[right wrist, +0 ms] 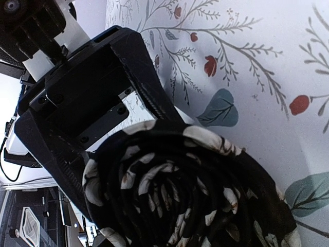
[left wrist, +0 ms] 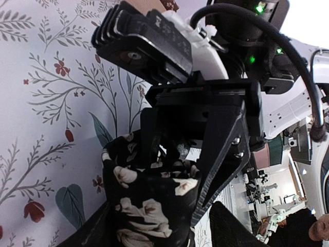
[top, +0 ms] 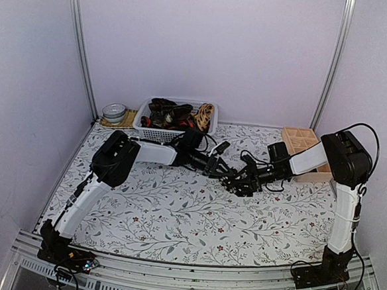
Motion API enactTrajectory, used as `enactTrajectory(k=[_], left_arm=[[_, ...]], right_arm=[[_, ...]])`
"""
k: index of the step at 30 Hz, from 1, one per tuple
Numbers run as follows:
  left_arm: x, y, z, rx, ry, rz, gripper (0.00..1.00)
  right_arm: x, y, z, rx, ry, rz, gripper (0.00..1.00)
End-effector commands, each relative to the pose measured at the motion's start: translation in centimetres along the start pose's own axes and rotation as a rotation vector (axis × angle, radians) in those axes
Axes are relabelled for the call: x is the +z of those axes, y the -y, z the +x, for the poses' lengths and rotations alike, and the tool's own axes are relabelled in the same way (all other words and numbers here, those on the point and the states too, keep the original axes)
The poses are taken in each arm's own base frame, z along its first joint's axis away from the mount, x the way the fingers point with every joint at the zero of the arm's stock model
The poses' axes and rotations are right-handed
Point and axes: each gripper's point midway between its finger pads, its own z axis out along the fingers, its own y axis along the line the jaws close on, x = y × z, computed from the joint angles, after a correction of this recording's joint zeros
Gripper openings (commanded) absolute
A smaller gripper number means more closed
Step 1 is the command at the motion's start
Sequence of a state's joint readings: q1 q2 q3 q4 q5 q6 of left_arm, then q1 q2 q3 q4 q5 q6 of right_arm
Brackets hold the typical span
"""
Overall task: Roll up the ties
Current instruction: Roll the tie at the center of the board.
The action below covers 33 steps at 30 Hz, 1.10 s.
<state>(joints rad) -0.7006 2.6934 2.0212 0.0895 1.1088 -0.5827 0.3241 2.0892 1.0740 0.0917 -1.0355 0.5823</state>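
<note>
A black tie with pale flowers, wound into a tight roll [top: 235,181], sits mid-table where the two arms meet. In the right wrist view its spiral end [right wrist: 190,190] fills the lower middle of the frame and hides the right fingers. My right gripper [top: 243,180] is shut on the roll; the left wrist view shows one of its ribbed fingers [left wrist: 222,170] pressed against the roll's side [left wrist: 149,206]. My left gripper [left wrist: 159,234] straddles the roll from the other side, open, with a pale gap beside its right finger [left wrist: 234,229]. In the top view the left gripper [top: 223,173] points right.
A white basket [top: 156,134] at the back holds more ties [top: 172,114]. A wooden compartment box [top: 299,140] stands at the back right, just behind the right arm. A small stack of round bowls [top: 115,111] sits on a mat at the back left.
</note>
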Motion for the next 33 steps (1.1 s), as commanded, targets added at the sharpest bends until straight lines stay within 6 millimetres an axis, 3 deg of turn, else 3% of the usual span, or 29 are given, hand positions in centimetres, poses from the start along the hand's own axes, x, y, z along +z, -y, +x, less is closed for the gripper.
enactTrajectory(k=[1, 14, 33], left_arm=[[3.5, -4.8, 12.4, -0.352, -0.246, -0.011, 0.59], [3.2, -4.4, 13.6, -0.379, -0.266, 0.032, 0.55], [1.5, -4.1, 14.2, -0.423, -0.267, -0.010, 0.62]], right_arm=[[0.9, 1.1, -2.4, -0.094, 0.058, -0.003, 0.37], [1.1, 0.3, -3.1, -0.178, 0.061, -0.030, 0.37], [1.8, -1.0, -3.1, -0.308, 0.055, -0.056, 0.38]])
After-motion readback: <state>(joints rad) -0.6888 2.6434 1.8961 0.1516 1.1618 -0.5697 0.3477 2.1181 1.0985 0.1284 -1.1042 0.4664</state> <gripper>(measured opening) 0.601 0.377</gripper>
